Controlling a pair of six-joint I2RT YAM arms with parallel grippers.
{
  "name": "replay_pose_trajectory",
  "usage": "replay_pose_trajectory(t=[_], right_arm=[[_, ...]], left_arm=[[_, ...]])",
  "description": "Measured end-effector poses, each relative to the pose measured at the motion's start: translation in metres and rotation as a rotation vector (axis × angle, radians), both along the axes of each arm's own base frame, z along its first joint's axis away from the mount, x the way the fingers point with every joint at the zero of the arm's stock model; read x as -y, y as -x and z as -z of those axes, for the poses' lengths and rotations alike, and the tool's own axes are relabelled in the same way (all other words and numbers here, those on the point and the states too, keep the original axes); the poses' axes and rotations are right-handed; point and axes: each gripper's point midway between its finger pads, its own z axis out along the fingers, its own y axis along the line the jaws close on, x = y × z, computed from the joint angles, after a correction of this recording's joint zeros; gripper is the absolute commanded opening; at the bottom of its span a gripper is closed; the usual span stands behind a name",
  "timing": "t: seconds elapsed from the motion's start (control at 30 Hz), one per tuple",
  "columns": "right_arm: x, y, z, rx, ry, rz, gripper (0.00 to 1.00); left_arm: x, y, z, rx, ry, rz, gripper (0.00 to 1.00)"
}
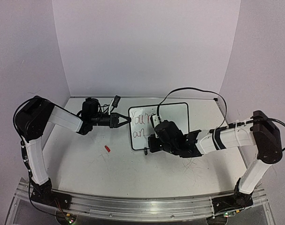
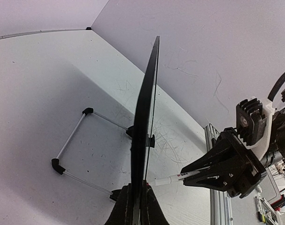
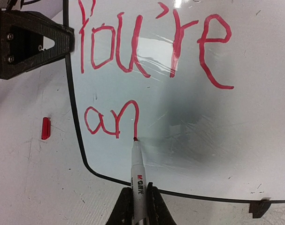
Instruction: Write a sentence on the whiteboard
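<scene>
The whiteboard (image 1: 175, 115) stands tilted at mid-table, white with a thin black frame. My left gripper (image 1: 126, 120) is shut on its left edge; in the left wrist view the whiteboard (image 2: 144, 117) is edge-on and runs down between that gripper's (image 2: 139, 190) jaws. The sentence (image 3: 151, 42) reads "You're" in red, with "an" below it. My right gripper (image 3: 139, 191) is shut on a white marker (image 3: 138, 173). The marker's red tip touches the whiteboard (image 3: 212, 140) at the end of the "n". From the left wrist, the marker (image 2: 173, 179) meets the board's front face.
A red marker cap (image 1: 107, 148) lies on the scuffed table left of the board, also in the right wrist view as the cap (image 3: 45, 128). The board's wire stand (image 2: 72, 136) with black feet juts out behind it. A black cable (image 1: 189, 91) loops over the board. White walls enclose the table.
</scene>
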Motion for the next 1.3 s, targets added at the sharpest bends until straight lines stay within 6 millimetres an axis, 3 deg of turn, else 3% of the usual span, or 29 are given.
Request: replay_pose_trajectory(t=[0.27,0.53,1.3], right_arm=[[0.000,0.000,0.000,0.000,0.006,-0.001,0.00],[-0.002,-0.008,-0.014,0.038,0.006,0.017,0.00],[0.005,-0.012,-0.017,0.053,0.000,0.069,0.00]], left_arm=[[0.000,0.000,0.000,-0.003,-0.002,0.000,0.00],[0.000,0.000,0.000,-0.003,-0.002,0.001,0.00],[0.000,0.000,0.000,-0.003,-0.002,0.000,0.00]])
